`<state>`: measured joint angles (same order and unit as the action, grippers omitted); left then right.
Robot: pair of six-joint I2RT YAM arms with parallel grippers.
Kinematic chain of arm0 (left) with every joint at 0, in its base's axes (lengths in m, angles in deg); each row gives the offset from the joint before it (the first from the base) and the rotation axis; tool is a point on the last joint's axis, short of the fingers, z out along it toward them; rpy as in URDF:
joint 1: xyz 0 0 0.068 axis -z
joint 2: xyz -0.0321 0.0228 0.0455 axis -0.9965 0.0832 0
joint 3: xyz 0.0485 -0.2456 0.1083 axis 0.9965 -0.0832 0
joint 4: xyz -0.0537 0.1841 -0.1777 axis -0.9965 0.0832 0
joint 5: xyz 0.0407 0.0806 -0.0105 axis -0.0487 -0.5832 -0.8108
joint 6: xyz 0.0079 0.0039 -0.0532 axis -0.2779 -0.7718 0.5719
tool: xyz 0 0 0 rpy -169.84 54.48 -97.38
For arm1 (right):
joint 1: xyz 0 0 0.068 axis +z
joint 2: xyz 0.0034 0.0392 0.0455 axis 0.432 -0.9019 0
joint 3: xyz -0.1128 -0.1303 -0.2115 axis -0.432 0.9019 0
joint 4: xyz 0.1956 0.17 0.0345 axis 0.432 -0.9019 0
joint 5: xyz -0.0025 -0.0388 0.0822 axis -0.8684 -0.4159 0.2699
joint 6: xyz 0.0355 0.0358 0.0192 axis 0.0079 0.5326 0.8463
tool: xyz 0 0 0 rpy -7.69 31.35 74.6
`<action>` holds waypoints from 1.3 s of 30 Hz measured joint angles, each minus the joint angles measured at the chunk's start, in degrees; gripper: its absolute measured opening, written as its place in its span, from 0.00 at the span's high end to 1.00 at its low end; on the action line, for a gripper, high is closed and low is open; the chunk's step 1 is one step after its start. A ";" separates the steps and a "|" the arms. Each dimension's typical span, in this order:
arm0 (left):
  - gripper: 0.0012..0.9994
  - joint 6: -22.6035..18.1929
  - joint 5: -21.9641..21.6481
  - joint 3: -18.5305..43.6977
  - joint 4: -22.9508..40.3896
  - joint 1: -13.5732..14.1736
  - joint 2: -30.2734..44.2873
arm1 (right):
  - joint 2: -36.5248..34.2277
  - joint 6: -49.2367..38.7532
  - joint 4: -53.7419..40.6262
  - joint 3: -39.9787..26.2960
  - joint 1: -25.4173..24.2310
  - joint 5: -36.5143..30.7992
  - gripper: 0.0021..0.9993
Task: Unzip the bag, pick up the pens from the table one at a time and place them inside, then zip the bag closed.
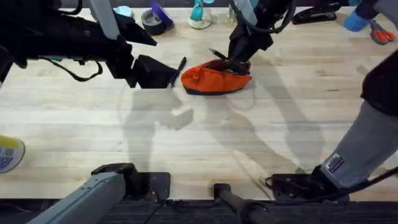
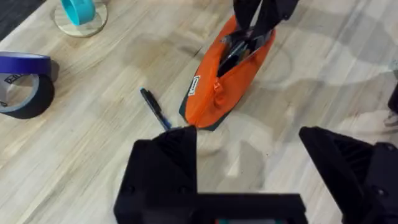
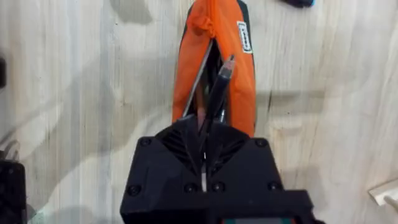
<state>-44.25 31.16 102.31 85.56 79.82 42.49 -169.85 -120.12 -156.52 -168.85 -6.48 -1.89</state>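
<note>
Taking the orange bag [image 1: 214, 79] as the landmark on the desk [image 1: 186, 143], the left claw [image 1: 163, 73] hovers just to its left, jaws spread wide and holding nothing. Between that claw and the bag's left end lies a dark pen [image 2: 155, 108], flat on the wood and close beside the bag without clearly touching it. The bag itself sits at the middle of the desk's far half, its zipper open along the top so the dark inside shows. Directly over the bag's right end, the right claw [image 3: 204, 140] is pressed together on a second pen [image 3: 219, 87], whose tip points left over the open slit.

The step in hand looks like dropping this pen into the bag. Next the right claw would need to push the pen fully inside and release it; then the remaining pen must be picked up and put in before zipping.
</note>
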 joint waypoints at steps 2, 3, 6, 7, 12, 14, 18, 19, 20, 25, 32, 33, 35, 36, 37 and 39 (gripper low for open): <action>0.01 0.00 0.00 0.00 0.01 0.00 0.00 | -0.65 -0.24 -0.02 0.00 0.00 0.01 0.97; 0.01 0.00 -0.03 0.00 -0.01 0.00 0.00 | -0.92 -0.44 -0.02 0.00 0.00 0.01 0.97; 0.01 0.00 -0.68 0.00 0.00 0.00 0.00 | -1.79 -0.81 0.00 0.00 0.00 0.01 0.97; 0.01 0.00 -0.97 0.00 0.01 0.00 0.00 | -2.12 -0.83 0.00 0.00 0.00 0.01 0.97; 0.01 0.00 -1.55 0.00 0.01 0.00 0.00 | -3.69 -0.85 0.22 0.00 0.00 0.01 0.97; 0.01 0.00 -1.67 0.00 0.01 0.00 0.00 | -3.77 -0.87 0.24 0.00 0.02 0.04 0.97; 0.01 0.00 -1.73 0.00 0.01 0.00 0.00 | -3.77 -0.87 0.22 0.00 0.02 0.04 0.97; 0.01 0.00 -1.73 0.00 0.01 0.00 0.00 | -3.77 -0.87 0.24 0.00 0.07 0.04 0.97; 0.01 0.00 -1.73 0.00 0.01 0.00 0.00 | -3.77 -0.87 0.24 0.00 0.07 0.04 0.97; 0.01 0.00 -1.73 0.00 0.01 0.00 0.00 | -3.77 -0.92 0.39 0.00 0.24 0.04 0.97; 0.01 0.00 -1.73 0.00 -0.01 0.00 0.00 | -3.77 -1.01 0.42 0.00 0.76 0.03 0.97; 0.01 0.00 -1.73 0.00 0.01 0.00 0.00 | -3.77 -1.01 0.44 0.00 0.76 0.01 0.97; 0.01 0.00 -1.73 0.00 0.01 0.00 0.01 | -3.77 -1.03 0.44 0.00 0.82 0.01 0.97; 0.01 0.00 -1.73 0.00 0.01 0.00 0.00 | -3.77 -1.01 0.44 0.00 0.85 0.01 0.97; 0.01 0.00 -1.73 0.00 0.01 0.00 0.00 | -3.77 -1.03 0.44 0.00 0.85 0.03 0.97; 0.01 0.00 -1.73 0.00 0.01 0.00 0.00 | -3.77 -1.02 0.44 0.00 0.85 0.01 0.97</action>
<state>-44.25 29.43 102.31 85.56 79.82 42.49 -173.63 -121.14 -156.08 -168.85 -5.63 -1.88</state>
